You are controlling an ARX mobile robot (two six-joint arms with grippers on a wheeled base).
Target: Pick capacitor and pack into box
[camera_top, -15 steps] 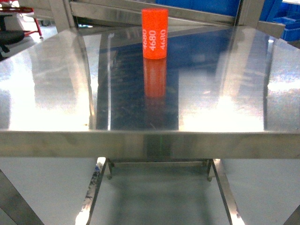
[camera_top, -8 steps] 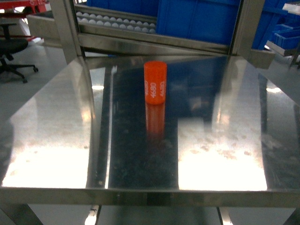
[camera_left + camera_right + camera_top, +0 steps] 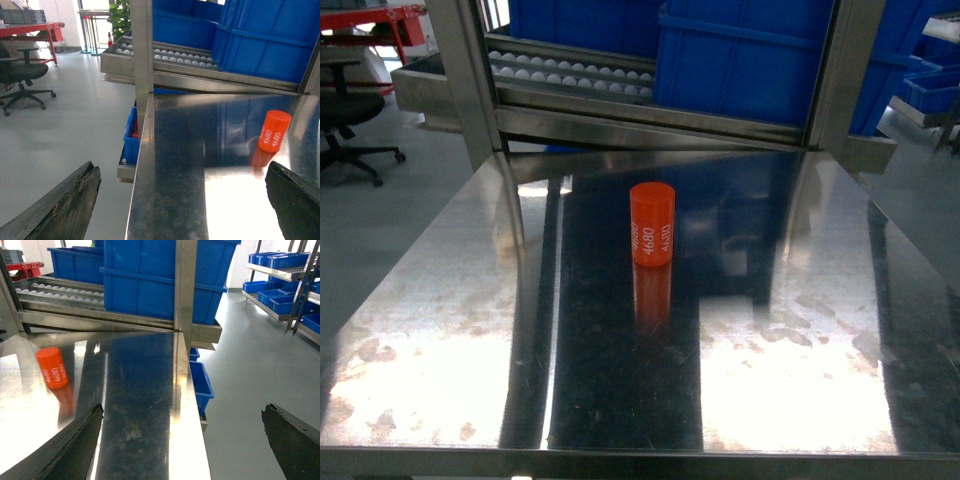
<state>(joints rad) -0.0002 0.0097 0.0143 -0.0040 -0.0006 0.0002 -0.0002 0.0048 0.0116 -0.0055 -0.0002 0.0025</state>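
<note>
Capacitor (image 3: 652, 225): an orange cylinder printed "4680" in white, standing upright near the middle of the stainless steel table (image 3: 440, 330), its reflection stretching toward the near edge. Nothing is touching it.

Left gripper (image 3: 182, 200): its dark, worn fingers (image 3: 65, 205) are showing at the two lower corners of the left wrist view, set wide apart with nothing between them. It is hovering off the table's left edge, partly over the grey floor (image 3: 60, 130). The capacitor (image 3: 274, 131) is sitting ahead and to the right, just above the right-hand finger, well apart from both.

Right gripper (image 3: 180, 440): its fingers (image 3: 75, 445) are likewise spread to the lower corners of the right wrist view, holding nothing, hanging over the table's right edge. The capacitor (image 3: 52, 367) is standing ahead and to the left, above the left-hand finger and apart from it.

Neither gripper is appearing in the head view.

Surroundings: a roller conveyor (image 3: 570, 75) is running behind the table's far edge, with large blue plastic bins (image 3: 740, 60) resting on it. Steel uprights (image 3: 460, 80) are framing the table's back corners. A black office chair (image 3: 350, 120) is standing on the floor at far left. More blue bins are lining shelves (image 3: 280, 280) at far right in the right wrist view, and a small blue bin (image 3: 200, 385) is sitting below the table's right side.
</note>
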